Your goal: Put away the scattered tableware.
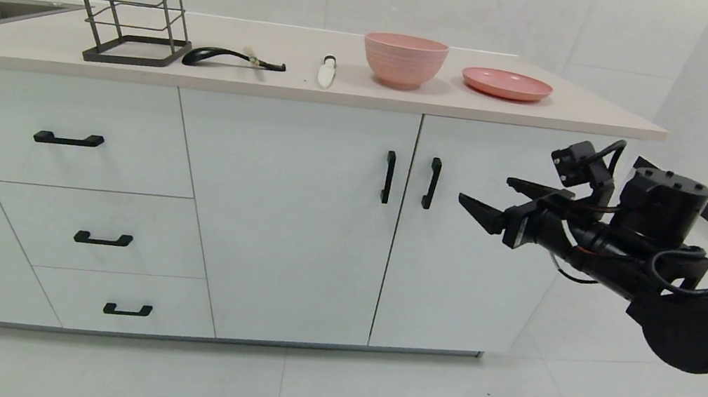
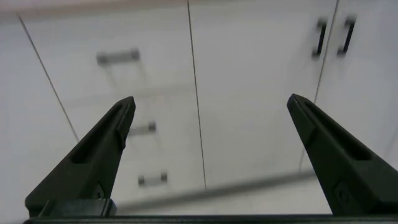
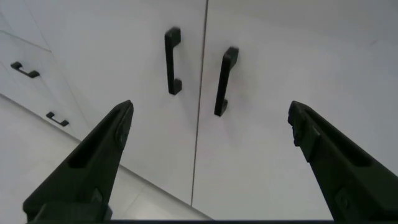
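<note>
My right hand (image 1: 486, 192), wide open and empty, hovers near the 2 cupboard door handles (image 1: 431, 182); misaligned, I could jab the door (image 1: 466, 294) instead.

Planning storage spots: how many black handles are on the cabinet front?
5. Stacked on the left: top drawer handle, middle drawer handle, bottom drawer handle. At the middle, upright and side by side: left door handle, right door handle. None seems hidden.
</note>
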You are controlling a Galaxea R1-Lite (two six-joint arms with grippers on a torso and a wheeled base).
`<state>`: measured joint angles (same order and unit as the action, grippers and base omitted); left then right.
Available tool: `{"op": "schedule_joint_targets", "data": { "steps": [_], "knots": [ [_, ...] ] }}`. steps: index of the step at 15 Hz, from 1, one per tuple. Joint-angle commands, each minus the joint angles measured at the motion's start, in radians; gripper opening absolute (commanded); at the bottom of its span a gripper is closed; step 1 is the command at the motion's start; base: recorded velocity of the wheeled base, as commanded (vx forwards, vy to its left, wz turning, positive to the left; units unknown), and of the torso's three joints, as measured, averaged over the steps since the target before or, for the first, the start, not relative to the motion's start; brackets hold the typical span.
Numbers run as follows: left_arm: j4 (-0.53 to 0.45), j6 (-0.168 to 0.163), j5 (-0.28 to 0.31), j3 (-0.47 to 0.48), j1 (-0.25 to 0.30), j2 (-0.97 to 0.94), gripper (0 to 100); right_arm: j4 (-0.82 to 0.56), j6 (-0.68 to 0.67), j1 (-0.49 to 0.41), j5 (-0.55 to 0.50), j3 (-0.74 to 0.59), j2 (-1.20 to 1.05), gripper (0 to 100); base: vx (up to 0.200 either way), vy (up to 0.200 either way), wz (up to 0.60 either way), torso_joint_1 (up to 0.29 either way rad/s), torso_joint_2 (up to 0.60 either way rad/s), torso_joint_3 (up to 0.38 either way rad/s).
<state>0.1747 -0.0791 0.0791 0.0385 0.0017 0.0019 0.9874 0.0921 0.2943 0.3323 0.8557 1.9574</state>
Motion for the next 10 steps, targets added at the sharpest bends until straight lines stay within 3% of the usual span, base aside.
{"op": "schedule_joint_targets", "data": {
  "steps": [1, 2, 3, 5, 7, 10],
  "knots": [
    [0.091, -0.001, 0.053, 0.149, -0.002, 0.044, 100, 0.022, 0.011, 0.005, 0.002, -0.032, 0.047, 100, 0.0, 0.0, 0.0, 0.0, 0.0, 0.0],
    [0.071, 0.013, 0.071, 0.162, -0.011, 0.053, 100, 0.03, 0.015, 0.011, 0.002, -0.035, 0.052, 100, 0.0, 0.0, 0.0, 0.0, 0.0, 0.0],
    [-0.001, 0.087, 0.094, 0.196, -0.066, 0.127, 100, 0.046, 0.02, 0.016, 0.002, -0.037, 0.078, 100, 0.0, 0.0, 0.0, 0.0, 0.0, 0.0],
    [-0.006, 0.101, 0.151, 0.287, -0.147, 0.311, 100, 0.076, 0.023, 0.023, 0.022, -0.035, 0.113, 100, 0.0, 0.0, 0.0, 0.0, 0.0, 0.0],
    [-0.004, 0.082, 0.171, 0.405, -0.227, 0.44, 100, 0.14, 0.017, 0.043, 0.043, -0.129, 0.103, 100, 0.0, 0.0, 0.0, 0.0, 0.0, 0.0],
    [0.028, 0.012, 0.231, 0.505, -0.289, 0.685, 100, 0.165, 0.02, 0.019, 0.085, -0.208, 0.006, 100, 0.0, 0.0, 0.0, 0.0, 0.0, 0.0]
  ]
}}
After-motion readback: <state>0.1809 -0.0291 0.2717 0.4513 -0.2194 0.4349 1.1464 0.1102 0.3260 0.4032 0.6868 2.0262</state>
